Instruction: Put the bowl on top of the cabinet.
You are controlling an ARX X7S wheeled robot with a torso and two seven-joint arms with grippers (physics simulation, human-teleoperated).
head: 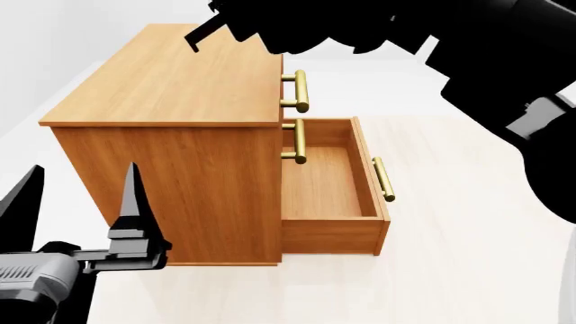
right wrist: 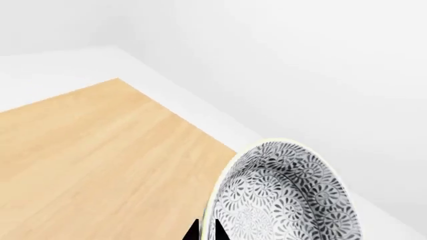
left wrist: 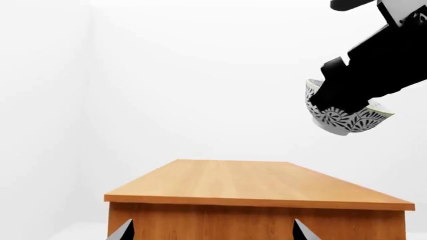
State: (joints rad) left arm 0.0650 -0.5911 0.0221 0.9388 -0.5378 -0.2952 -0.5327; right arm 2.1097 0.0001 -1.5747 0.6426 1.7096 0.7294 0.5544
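The right hand (left wrist: 347,102) is closed on the rim of the small round white bowl with the dark blue-grey leaf pattern (left wrist: 347,117). It holds the bowl up in the air, tilted, above the big boxy orange-brown wooden cabinet (head: 171,88). The bowl does not touch the flat top. One drawer (head: 328,179) with a brass bar handle (head: 384,179) stands pulled out.

The left hand (head: 81,202) is open and holds nothing. It waits low by the side of the cabinet.

I think the next step is to set the bowl down. To do it well, the right hand should turn the bowl level, foot down, and go down slowly. It should let go only when the foot rests on the wood, away from the edges.
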